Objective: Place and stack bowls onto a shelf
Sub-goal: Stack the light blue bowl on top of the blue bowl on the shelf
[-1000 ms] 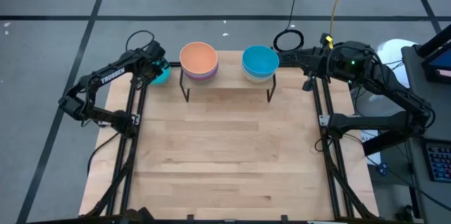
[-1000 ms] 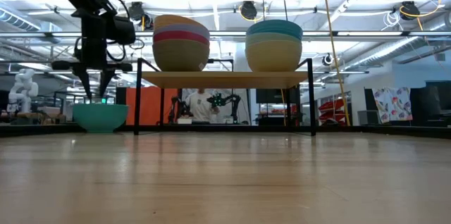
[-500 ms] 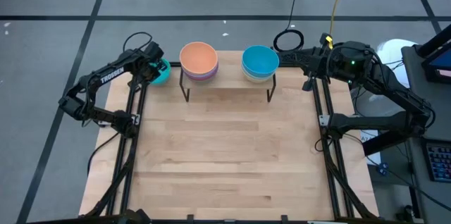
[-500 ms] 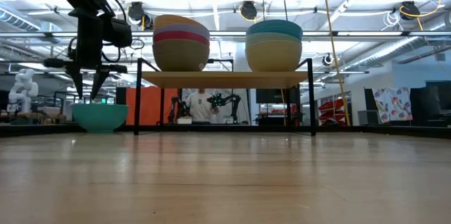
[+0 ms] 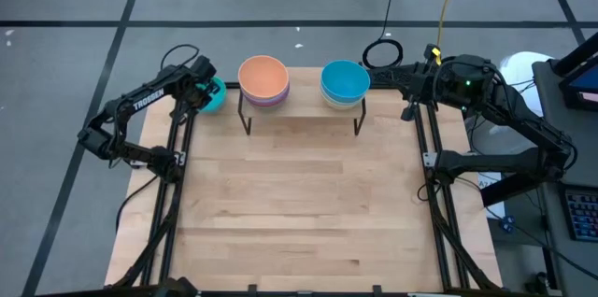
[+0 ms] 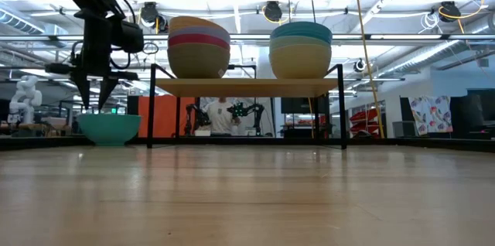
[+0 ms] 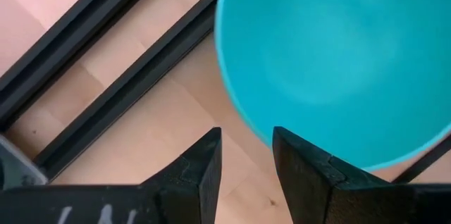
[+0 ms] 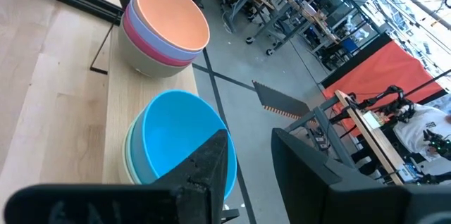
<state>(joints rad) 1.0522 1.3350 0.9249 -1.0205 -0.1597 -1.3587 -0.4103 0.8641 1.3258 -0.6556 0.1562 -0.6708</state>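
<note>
A cyan-blue bowl (image 5: 216, 99) (image 6: 110, 128) (image 7: 338, 62) rests by its base on the table's far left corner, left of the shelf (image 6: 247, 87). My left gripper (image 6: 94, 105) (image 7: 246, 150) is open and hovers just above the bowl's left rim, clear of it. The shelf (image 5: 304, 115) bears two stacks: one topped by an orange bowl (image 5: 263, 80) (image 8: 169, 27), one topped by a cyan-blue bowl (image 5: 345, 82) (image 8: 176, 146). My right gripper (image 5: 376, 77) (image 8: 250, 160) is open and waits at the shelf's right end, beside the cyan-topped stack.
Black frame rails (image 7: 106, 90) run along the table's left edge beside the bowl. A black cable loop (image 5: 381, 52) lies beyond the far edge. The near part of the wooden tabletop (image 5: 299, 213) carries nothing. Room clutter and a person's figure (image 6: 220, 114) show behind the shelf.
My left gripper has drifted a little toward the table's left edge and stayed at the same height above the cyan-blue bowl. The bowl has stayed on the table.
</note>
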